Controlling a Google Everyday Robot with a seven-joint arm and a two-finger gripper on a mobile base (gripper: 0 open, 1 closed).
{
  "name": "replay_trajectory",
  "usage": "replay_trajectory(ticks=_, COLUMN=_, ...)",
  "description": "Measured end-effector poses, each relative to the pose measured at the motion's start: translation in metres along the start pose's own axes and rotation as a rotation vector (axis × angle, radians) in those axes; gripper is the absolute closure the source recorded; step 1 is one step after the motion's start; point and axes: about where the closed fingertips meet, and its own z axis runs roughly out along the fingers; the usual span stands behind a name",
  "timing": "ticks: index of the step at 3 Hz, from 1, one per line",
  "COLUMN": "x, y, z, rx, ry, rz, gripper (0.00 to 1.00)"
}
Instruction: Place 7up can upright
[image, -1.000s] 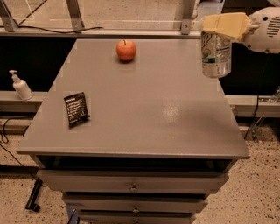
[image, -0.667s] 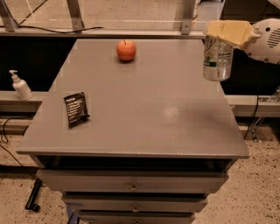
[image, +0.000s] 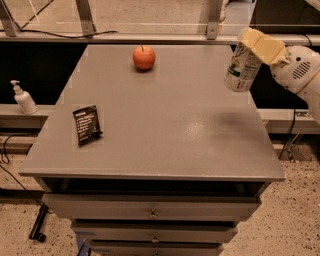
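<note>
Silver 7up can (image: 241, 69) (tilted), gripper (image: 253, 44) holding, right

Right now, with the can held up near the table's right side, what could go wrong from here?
1. The 7up can sits tilted in the end effector, gripped at its top; released at this angle it would likely tip over instead of standing.
2. It hangs above the table close to the right edge, so a toppled can could roll off onto the floor.

Soft light, table (image: 150, 150) glare, faint shadow below 7up can (image: 240, 70) in gripper (image: 256, 44), upper right
</note>
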Motion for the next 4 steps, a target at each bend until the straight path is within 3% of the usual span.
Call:
replay_trajectory(ticks=1, x=0.003, y=0.03, z=0.021, rx=-0.074, ry=-0.04, rz=-0.161, gripper=1.0)
replay_trajectory(ticks=2, x=0.015, y=0.051, z=0.033, rx=-0.121, ry=-0.025, rz=-0.33, gripper=1.0)
replay_trajectory(ticks=3, x=0.015, y=0.053, z=0.034, rx=-0.124, ry=-0.025, rz=-0.362, gripper=1.0)
replay_trajectory(ticks=4, x=0.026, y=0.053, z=0.033, rx=-0.137, ry=0.006, rz=-0.346, gripper=1.0)
